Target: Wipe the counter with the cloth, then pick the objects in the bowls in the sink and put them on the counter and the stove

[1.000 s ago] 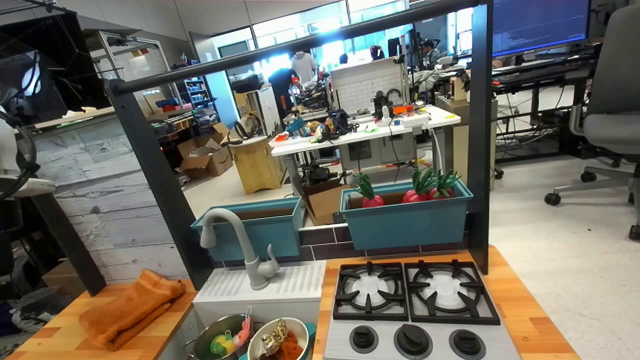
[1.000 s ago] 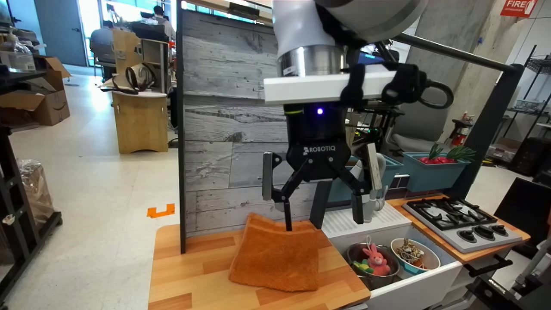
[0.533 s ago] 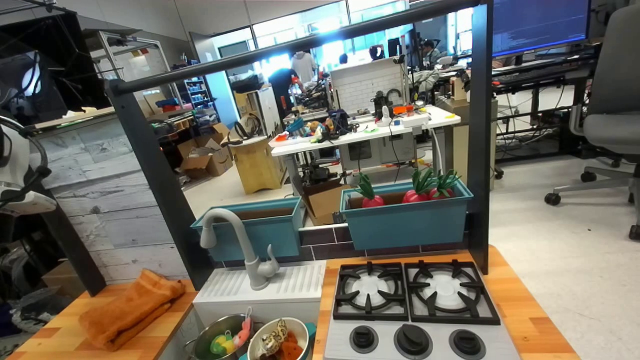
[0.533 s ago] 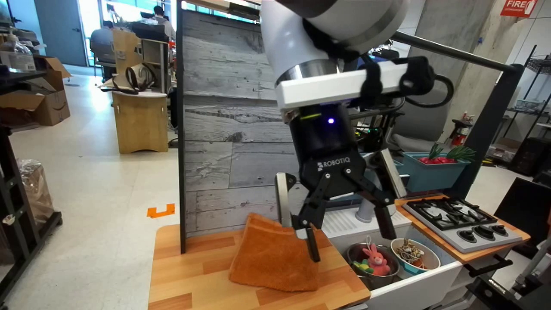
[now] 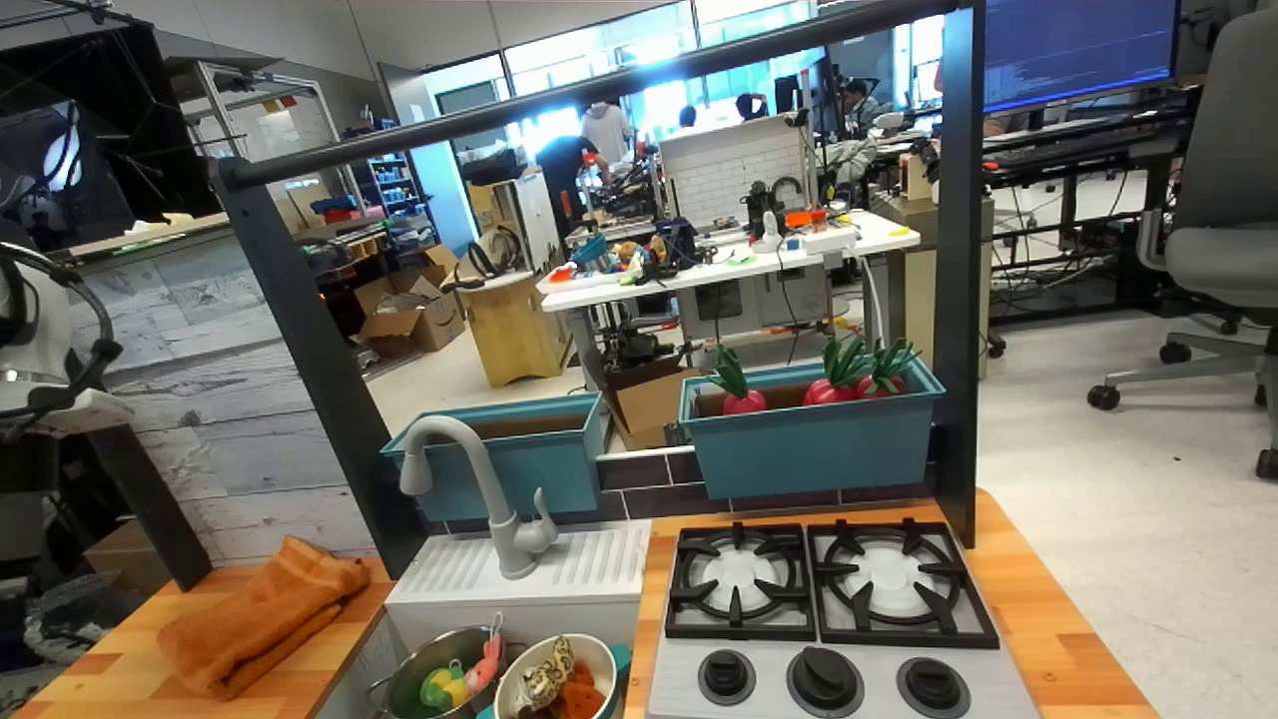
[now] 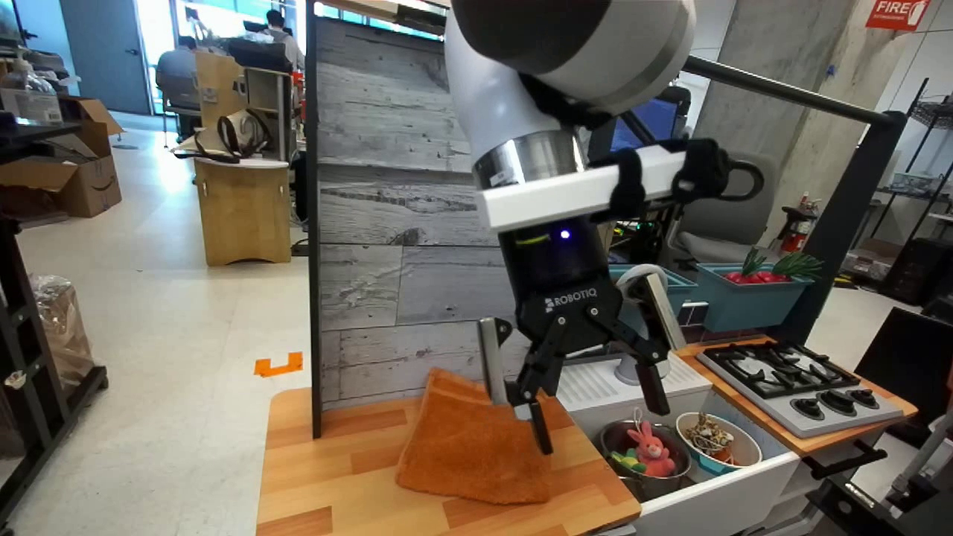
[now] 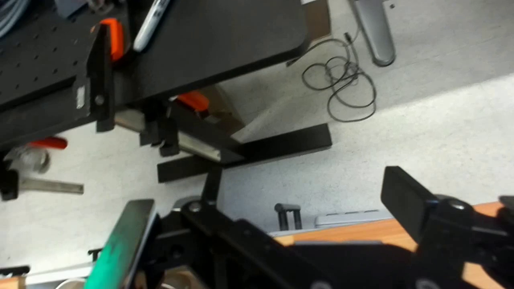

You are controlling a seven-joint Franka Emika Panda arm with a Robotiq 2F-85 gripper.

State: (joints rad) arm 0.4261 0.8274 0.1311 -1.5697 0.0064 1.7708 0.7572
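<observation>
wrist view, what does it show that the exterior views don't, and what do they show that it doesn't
Only the wrist view: a marker lying on a black tabletop, and a tangled black cable on the floor.
Only the exterior views: the orange cloth on the counter, the stove and the grey faucet, all in both exterior views.
Shared: the floor and the wooden counter appear in all three. The gripper, jaws open and nothing between them, shows in the wrist view and in an exterior view.
</observation>
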